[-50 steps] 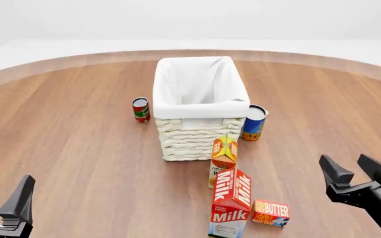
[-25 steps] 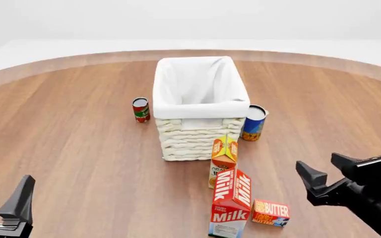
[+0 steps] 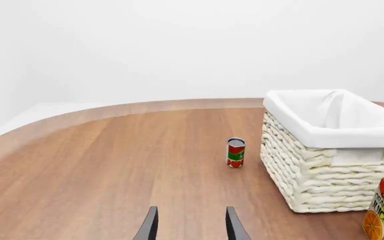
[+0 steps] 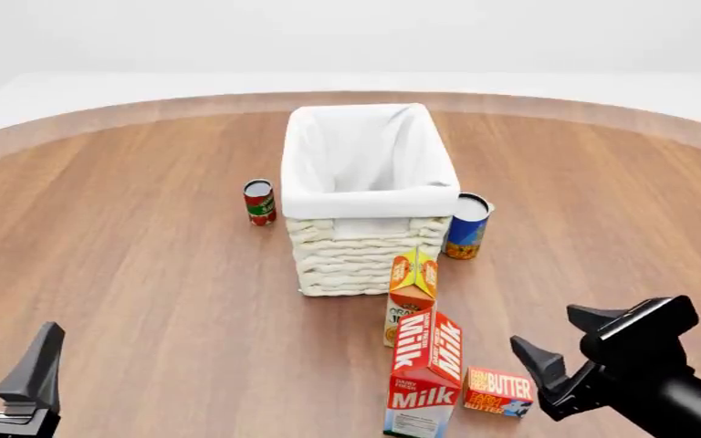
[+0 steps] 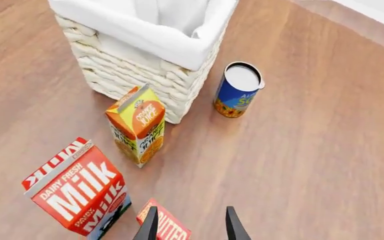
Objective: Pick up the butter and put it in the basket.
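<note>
The butter [image 4: 499, 391], a small flat red and orange box, lies on the wooden table near the front edge, just right of the milk carton. In the right wrist view the butter [image 5: 163, 227] sits just beside the open fingers. My right gripper [image 4: 554, 333] is open and empty, close above and to the right of the butter; it also shows in the right wrist view [image 5: 190, 216]. The cream wicker basket [image 4: 350, 260] with white lining stands at mid-table and shows in both wrist views [image 5: 132, 70] [image 3: 299, 175]. My left gripper [image 4: 4, 354] is open and empty at the front left [image 3: 191, 216].
A red milk carton [image 4: 425, 374] and an orange juice carton [image 4: 412, 290] stand between the butter and the basket. A red can [image 4: 259, 202] stands left of the basket and a blue can [image 4: 467, 225] right of it. The table's curved far edge [image 4: 143, 109] lies beyond.
My right gripper has moved left and down toward the butter, still open. The left gripper and all objects have not moved.
</note>
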Robot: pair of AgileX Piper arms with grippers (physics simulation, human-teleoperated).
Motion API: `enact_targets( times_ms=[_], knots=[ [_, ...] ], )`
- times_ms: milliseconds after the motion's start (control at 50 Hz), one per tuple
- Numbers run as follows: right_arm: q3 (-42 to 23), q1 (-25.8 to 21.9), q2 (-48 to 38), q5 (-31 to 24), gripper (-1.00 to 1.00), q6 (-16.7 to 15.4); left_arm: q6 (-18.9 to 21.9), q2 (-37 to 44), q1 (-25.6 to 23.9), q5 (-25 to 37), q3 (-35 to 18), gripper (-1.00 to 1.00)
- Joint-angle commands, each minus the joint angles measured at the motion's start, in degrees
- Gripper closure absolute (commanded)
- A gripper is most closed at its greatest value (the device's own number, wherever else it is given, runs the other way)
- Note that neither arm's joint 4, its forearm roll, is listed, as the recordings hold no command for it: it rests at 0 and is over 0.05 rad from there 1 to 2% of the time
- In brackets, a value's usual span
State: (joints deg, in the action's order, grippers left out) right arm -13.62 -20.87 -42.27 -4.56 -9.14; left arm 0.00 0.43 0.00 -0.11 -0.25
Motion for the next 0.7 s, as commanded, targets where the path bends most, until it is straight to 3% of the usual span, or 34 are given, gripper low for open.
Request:
enact_targets(
  times_ms=[20, 480, 700],
  knots=[
    [-0.94, -0.22, -2.09, -0.61, -1.0, -2.72, 0.0, 0.0, 0.0, 0.0, 0.0, -1.0],
    [0.5, -0.55, -11.05, 3.56, -1.0, -7.78, 0.0, 0.0, 0.0, 0.0, 0.0, -1.0],
    [-0.39, 0.44, -12.15, 1.45, -1.0, -10.35, 0.0, 0.0, 0.0, 0.0, 0.0, -1.0]
  ],
)
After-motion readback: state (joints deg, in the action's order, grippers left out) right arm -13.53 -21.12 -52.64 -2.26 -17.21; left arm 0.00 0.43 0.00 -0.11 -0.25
